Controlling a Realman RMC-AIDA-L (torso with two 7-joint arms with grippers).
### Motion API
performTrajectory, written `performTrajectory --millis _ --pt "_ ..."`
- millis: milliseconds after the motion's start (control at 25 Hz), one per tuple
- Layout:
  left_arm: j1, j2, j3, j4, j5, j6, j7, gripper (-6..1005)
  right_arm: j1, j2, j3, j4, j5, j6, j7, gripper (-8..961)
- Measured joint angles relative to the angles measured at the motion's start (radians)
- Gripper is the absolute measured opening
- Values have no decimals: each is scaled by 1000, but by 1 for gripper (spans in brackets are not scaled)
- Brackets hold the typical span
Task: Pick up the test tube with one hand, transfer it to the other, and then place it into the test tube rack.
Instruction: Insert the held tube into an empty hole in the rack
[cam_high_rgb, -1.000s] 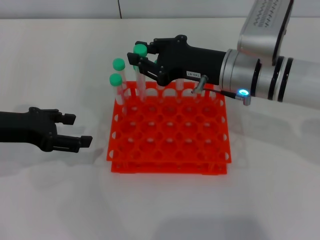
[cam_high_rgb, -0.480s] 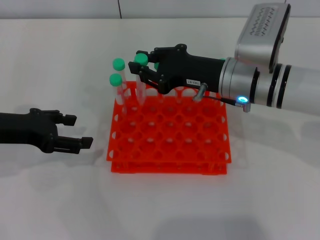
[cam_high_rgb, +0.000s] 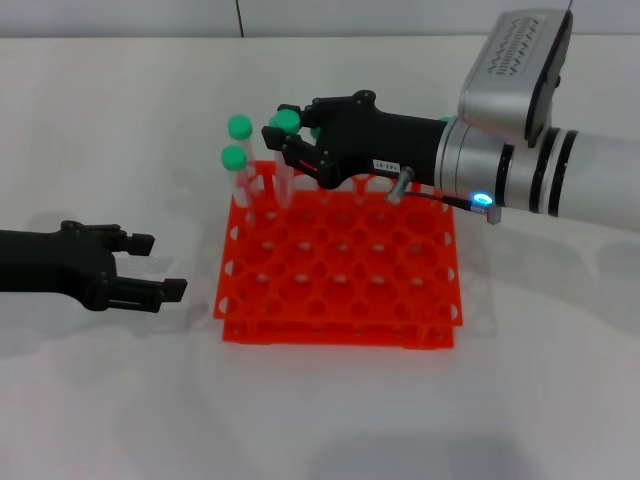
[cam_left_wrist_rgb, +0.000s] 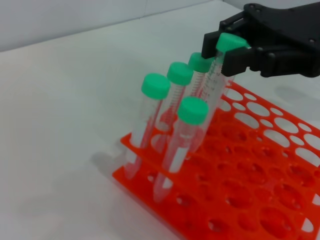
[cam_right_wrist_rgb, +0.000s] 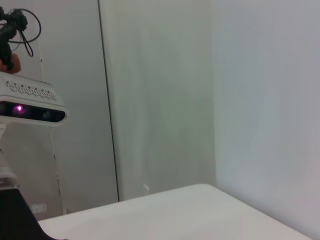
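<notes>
Now | right gripper (cam_high_rgb: 290, 143) clamped on test tube (cam_high_rgb: 283, 165), lower than a second ago, entering test tube rack (cam_high_rgb: 340, 300) | left gripper (cam_high_rgb: 155, 268) open, idle beside rack.

A plain white table (cam_high_rgb: 330, 420) carried one thing directly on its surface: a square orange-red test tube rack (cam_high_rgb: 340, 265) with two tiers and round holes, standing near the middle.

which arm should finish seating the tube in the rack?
Right. The right gripper is shut on the tube by its cap, over the rack's far left corner beside the tubes standing there. The left gripper is open and empty, off the rack's left side, near the table.
</notes>
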Motion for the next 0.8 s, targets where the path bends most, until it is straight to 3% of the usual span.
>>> performTrajectory --millis 800 --pt "2 -6 0 -5 -3 1 7 879 5 0 -38 19 19 13 -1 265"
